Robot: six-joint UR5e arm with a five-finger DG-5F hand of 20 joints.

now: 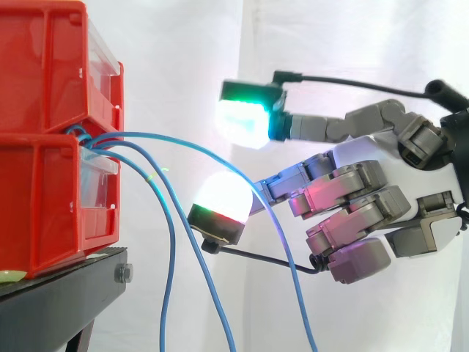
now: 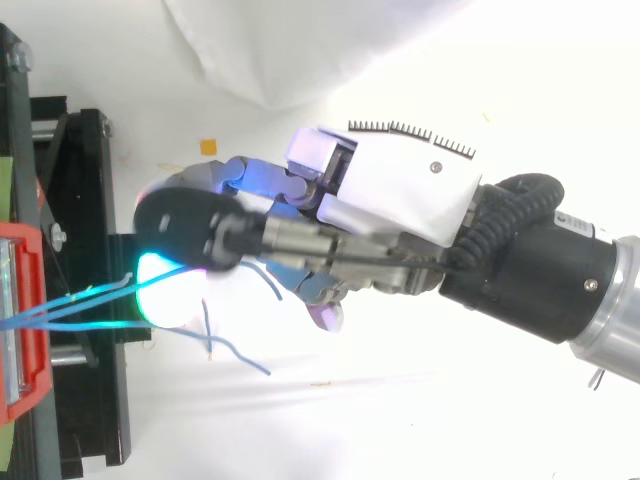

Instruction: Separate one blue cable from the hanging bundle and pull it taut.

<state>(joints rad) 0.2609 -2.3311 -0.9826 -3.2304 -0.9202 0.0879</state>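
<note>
Hand (image 2: pixel 400 190) set nearly closed. In the side view an upper finger tipped with a green-and-white pad (image 1: pixel 245 121) and a lower finger tipped with a white-and-red pad (image 1: pixel 220 196) reach out straight, their pads well apart. The fingers beneath (image 1: pixel 352 224) are curled toward the palm with nothing inside them, and the hand pinches nothing.

Straight ahead of the fingertips stand the stacked red bins (image 1: pixel 44 147), and the cables come out of the seam between the upper and lower bin. One blue cable (image 1: pixel 183 142) arcs from there into the gap between the two pads and passes close over the lower pad. It then crosses the lower finger on the camera's side and drops past the curled fingers. Whether it rests on that finger I cannot tell. It sags in a curve, not taut.

The other blue cables (image 1: pixel 171 264) hang just beyond the lower pad, between the fingertips and the bins, apart from the hand. The bins sit on a black stand (image 1: pixel 58 293), lower than the hand, with a white curtain (image 1: pixel 183 44) behind.

From above, the cables run from the bin's edge to the cyan-glowing pad (image 2: pixel 165 295) at the hand's tip.
</note>
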